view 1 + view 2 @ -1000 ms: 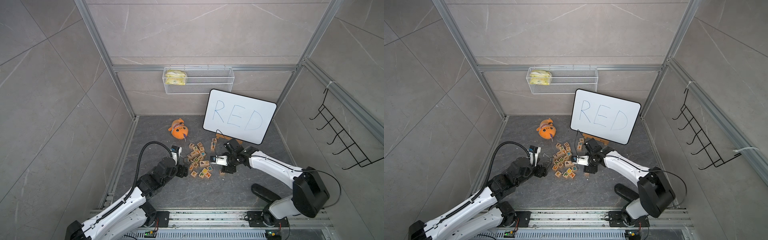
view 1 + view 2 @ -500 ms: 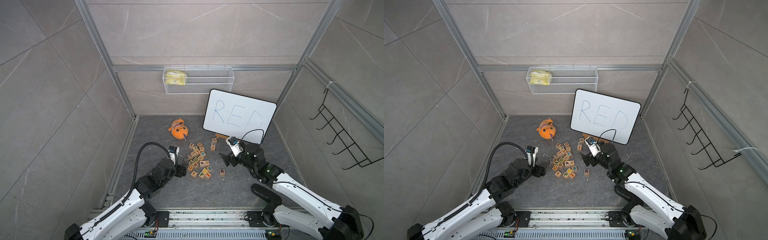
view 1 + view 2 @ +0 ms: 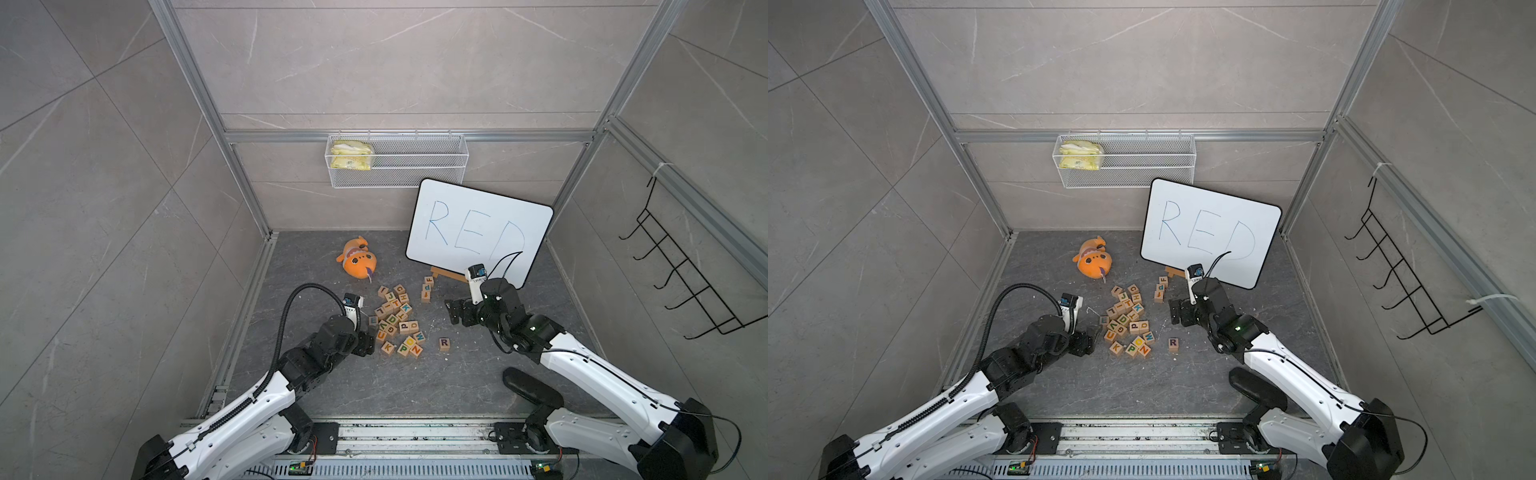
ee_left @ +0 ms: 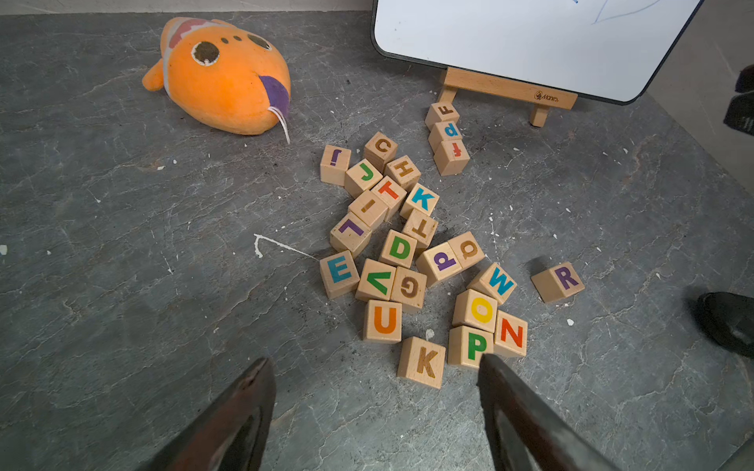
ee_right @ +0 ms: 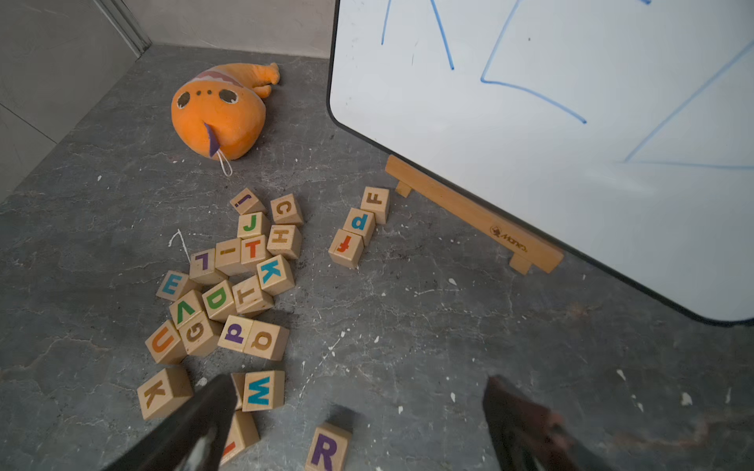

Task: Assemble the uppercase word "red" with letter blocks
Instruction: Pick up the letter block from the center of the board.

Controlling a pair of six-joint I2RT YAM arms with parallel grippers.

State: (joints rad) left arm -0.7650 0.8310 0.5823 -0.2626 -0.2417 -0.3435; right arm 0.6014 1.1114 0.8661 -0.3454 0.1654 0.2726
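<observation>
Twenty-five wooden letter blocks (image 4: 422,363) lie on the grey table (image 4: 163,326). Twenty-one form a loose cluster (image 3: 395,322), three make a short row (image 4: 446,136) (F, p, f) by the foot of the easel (image 4: 506,87), and one lies alone. One whiteboard (image 4: 530,36) stands on that single wooden easel. One orange plush fish (image 4: 224,77) lies beyond the cluster.

The R block (image 4: 559,281) is the lone one, apart from the cluster on the robot's right. The E block (image 4: 338,273), its letter teal, sits at the cluster's left edge, touching the V block (image 4: 377,280). The D block (image 4: 399,248) sits inside the cluster, just behind the V block and the G block (image 4: 409,286).

As cubes, they have no long axis. All three show their letter on the top face, its foot roughly toward the robot. Each seems slightly turned, though the top views are too small to say how far.

The left end effector (image 4: 373,367) hovers off the cluster's left side, its fingers parted and empty. The right end effector (image 5: 358,381), blurred in its wrist view, is spread wide and holds nothing. It hangs near the R block without touching it.
</observation>
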